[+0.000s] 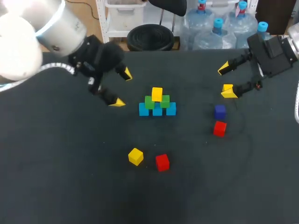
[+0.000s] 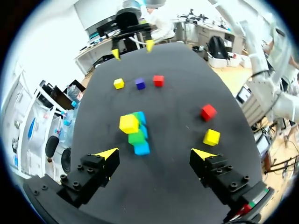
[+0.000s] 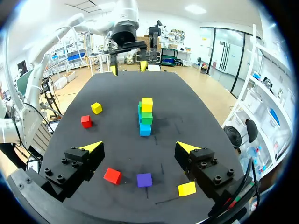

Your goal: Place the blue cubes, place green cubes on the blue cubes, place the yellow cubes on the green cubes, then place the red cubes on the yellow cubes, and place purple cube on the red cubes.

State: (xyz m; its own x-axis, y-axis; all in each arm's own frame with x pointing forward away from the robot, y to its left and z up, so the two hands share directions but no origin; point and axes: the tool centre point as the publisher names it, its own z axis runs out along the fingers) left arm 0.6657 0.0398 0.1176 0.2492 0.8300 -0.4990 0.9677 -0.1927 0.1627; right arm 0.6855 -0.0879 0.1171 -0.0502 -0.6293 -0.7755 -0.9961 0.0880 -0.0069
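Blue cubes [image 1: 157, 110] in a row of three near the middle of the tabletop [image 1: 70, 186] from the head view, with two green cubes [image 1: 149, 102] on them and a placed yellow cube [image 1: 157, 94] on the greens. Looks like the yellow step, only begun, with reds and purple not yet stacked. Left hand [image 1: 122, 88] near the pile, fingers wide, holding nothing. Right hand [image 1: 226, 80] well apart from it, equally wide and empty, with a spare yellow cube [image 1: 227, 87] right by one fingertip, then the purple cube [image 1: 220, 111] and a red cube [image 1: 219, 128] close by. On the pile's near side, a front yellow cube [image 1: 135, 156] beside a front red cube [image 1: 162, 162]. From the left wrist view: pile ahead of the spread left hand [image 2: 155, 152], front yellow cube [image 2: 211, 137] off beyond one finger. From the right wrist view: pile well ahead of the right hand [image 3: 139, 147], spare yellow cube [image 3: 187, 188] just beside one finger, purple cube [image 3: 144, 179] under the open hand. Next move probably calls for closing on a loose yellow, most likely the front one, then setting it squarely on the greens without nudging the pile.
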